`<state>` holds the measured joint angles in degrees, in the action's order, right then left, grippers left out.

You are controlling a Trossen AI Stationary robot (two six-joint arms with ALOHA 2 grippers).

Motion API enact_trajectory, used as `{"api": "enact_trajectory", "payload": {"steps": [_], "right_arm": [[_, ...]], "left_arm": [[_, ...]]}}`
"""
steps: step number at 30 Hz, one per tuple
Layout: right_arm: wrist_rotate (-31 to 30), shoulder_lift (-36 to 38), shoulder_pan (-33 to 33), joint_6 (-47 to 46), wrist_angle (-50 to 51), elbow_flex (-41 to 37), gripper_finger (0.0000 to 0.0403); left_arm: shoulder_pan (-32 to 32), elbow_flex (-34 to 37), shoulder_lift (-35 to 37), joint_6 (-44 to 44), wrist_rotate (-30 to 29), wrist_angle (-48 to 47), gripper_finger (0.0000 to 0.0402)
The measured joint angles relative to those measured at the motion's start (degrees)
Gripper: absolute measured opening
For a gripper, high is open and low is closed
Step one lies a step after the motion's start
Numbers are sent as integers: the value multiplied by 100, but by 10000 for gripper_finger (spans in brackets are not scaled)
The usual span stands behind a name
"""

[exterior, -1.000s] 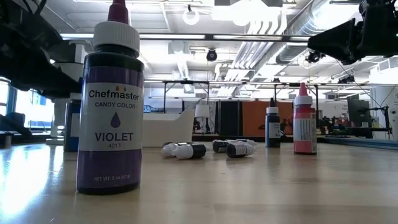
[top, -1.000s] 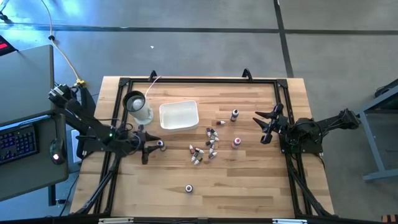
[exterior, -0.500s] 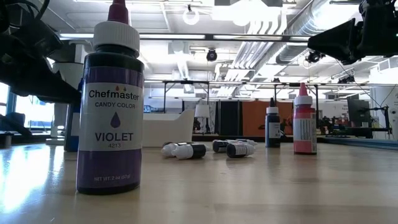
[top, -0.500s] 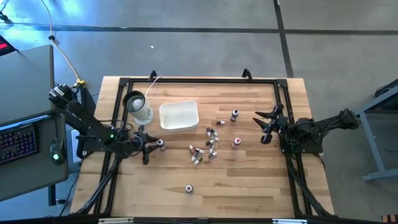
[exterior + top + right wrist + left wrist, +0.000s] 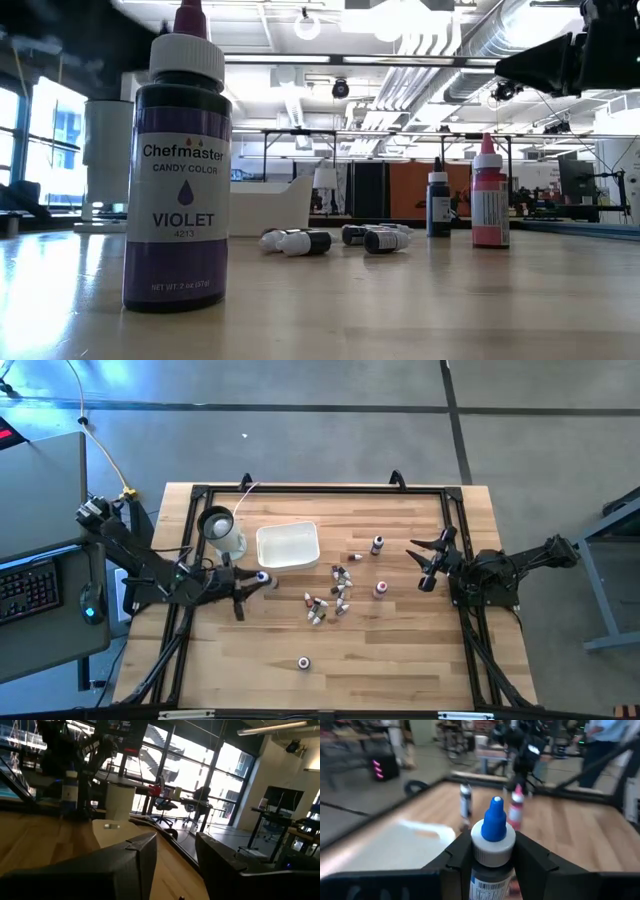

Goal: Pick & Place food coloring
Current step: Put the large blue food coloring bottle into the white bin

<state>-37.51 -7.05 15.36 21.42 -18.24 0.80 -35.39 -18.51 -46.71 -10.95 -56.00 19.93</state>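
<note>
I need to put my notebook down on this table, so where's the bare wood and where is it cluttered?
The near strip is bare apart from one upright violet bottle. So is the far edge behind the white tray, right of the cup. The middle is crowded: small bottles lie clustered there. The left gripper, holding a blue-capped bottle, hangs beside the tray.

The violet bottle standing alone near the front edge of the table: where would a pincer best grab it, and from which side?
Probably around the straight dark body of the violet bottle, just under its white cap, coming in from the side with the fingers level. It stands upright and alone, with open table on every side, so either pincer has a free way in. The narrow purple tip looks too small to hold firmly.
</note>
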Motion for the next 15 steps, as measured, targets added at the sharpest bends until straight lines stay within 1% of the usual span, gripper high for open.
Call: {"api": "enact_trajectory", "payload": {"steps": [2,5,9,13,15], "right_arm": [[1,-1,2,261,-2,0,128],[2,-1,1,407,-2,0,128],[77,-1,2,409,-2,-1,128],[124,-2,0,411,0,0,128],[127,-2,2,397,0,0,128]], "left_arm": [[402,-374,-92,-128,-14,-387,104],[1059,-757,-229,-673,16,-1047,104],[2000,-836,-429,-933,103,-1354,104],[2862,-836,-890,-1473,888,-1372,104],[3163,-836,-1153,-1671,1115,-1350,104]]}}
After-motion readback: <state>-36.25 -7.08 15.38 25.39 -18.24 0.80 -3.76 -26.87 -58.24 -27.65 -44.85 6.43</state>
